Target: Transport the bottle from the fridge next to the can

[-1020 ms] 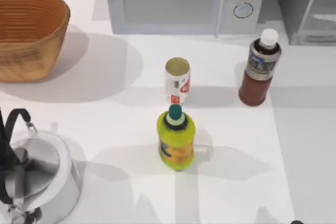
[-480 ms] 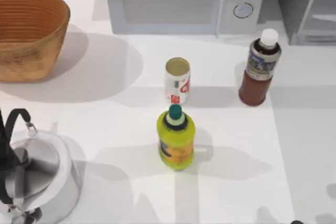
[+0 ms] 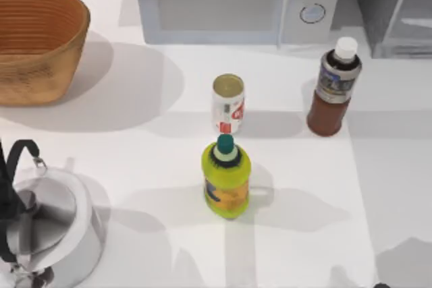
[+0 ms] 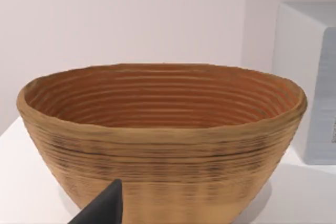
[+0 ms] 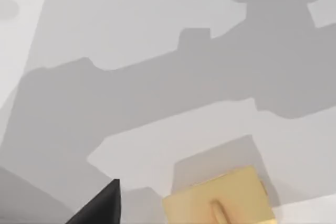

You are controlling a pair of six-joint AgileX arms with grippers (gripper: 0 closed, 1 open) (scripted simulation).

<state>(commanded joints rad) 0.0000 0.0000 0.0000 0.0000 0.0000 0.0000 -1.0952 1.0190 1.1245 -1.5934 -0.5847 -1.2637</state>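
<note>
Top view: bottle [image 3: 333,89] is standing right of can [image 3: 228,104], apart; I cannot tell either gripper's state.

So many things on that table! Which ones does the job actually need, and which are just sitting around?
For the job:
- bottle, standing on the table
- fridge
- can

Just there:
- green bottle
- microwave
- basket
- kettle

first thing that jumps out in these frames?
The yellow-green bottle near the table's middle, with the can just behind it. The bottle stands on the table right of the can, in front of the fridge; a woven basket sits far left.
</note>
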